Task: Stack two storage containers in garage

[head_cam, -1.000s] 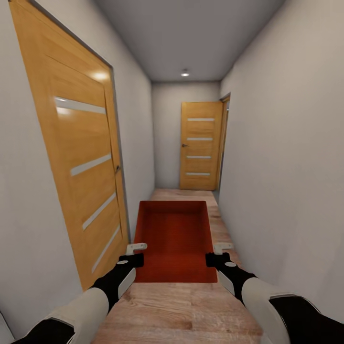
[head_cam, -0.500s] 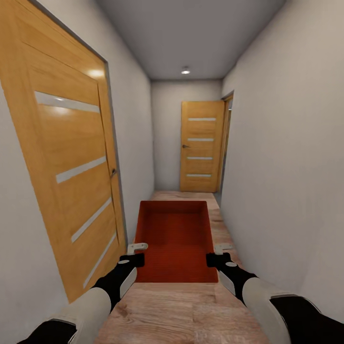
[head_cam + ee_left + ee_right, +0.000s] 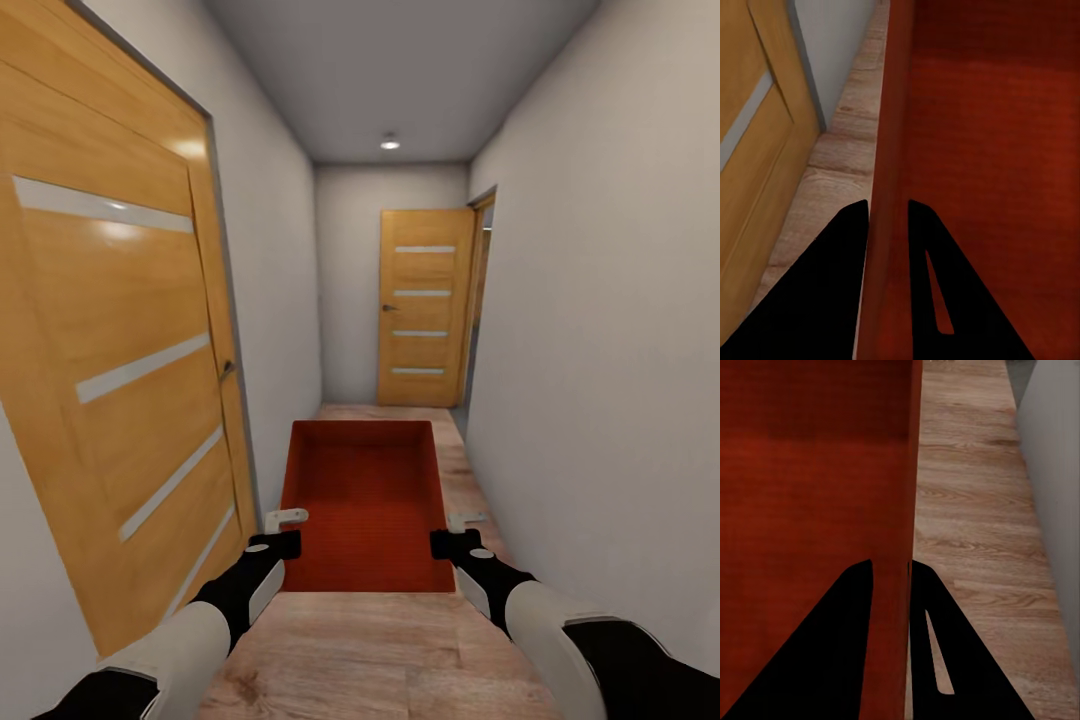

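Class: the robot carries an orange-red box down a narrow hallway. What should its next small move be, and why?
Probably keep rolling straight ahead: both hands, left hand and right hand, pinch the storage container by its side walls, and the wood floor is not the garage's.

Narrow hallway, pale grey walls (image 3: 600, 300), wood plank floor (image 3: 380, 650), recessed ceiling light (image 3: 389, 144), slatted wooden door at left (image 3: 120, 350), another at far end (image 3: 423, 305).
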`<state>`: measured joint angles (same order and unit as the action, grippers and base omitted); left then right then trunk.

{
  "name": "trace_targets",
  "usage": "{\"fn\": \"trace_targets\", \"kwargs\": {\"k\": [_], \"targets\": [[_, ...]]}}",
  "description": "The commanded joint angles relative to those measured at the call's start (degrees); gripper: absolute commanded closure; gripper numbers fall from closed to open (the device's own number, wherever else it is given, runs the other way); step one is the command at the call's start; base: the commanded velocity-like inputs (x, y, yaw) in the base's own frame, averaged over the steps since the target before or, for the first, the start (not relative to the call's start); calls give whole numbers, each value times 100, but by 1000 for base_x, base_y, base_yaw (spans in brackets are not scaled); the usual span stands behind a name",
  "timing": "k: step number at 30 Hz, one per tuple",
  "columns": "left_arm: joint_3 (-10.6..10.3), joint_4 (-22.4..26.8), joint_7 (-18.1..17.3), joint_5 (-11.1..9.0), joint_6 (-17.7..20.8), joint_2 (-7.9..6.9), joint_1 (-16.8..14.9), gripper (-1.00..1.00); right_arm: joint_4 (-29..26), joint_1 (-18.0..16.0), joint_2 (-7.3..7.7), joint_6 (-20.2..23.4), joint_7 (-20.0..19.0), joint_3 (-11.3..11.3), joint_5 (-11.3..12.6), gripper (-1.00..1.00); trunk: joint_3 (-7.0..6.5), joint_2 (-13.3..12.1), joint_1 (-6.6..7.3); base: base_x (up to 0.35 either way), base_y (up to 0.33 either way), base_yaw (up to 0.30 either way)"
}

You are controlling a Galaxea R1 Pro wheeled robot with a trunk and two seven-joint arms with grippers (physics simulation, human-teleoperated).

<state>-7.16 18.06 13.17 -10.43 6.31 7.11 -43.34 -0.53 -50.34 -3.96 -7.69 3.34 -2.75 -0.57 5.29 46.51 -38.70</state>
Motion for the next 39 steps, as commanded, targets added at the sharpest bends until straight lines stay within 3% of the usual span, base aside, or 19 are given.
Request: {"fn": "trace_targets", "kwargs": {"k": [1,20,39], "targets": [[145,31,116,93,-148,-183,-9,100,18,-2,97,-22,31,138,57,100,9,8,-5,321,0,0],[145,31,117,94,-148,-177,-9,100,19,-3,99,-16,24,143,65,100,9,8,-5,321,0,-1],[145,31,118,94,-148,-183,-8,100,26,-2,80,-18,41,142,66,100,9,8,-5,321,0,-75]]}}
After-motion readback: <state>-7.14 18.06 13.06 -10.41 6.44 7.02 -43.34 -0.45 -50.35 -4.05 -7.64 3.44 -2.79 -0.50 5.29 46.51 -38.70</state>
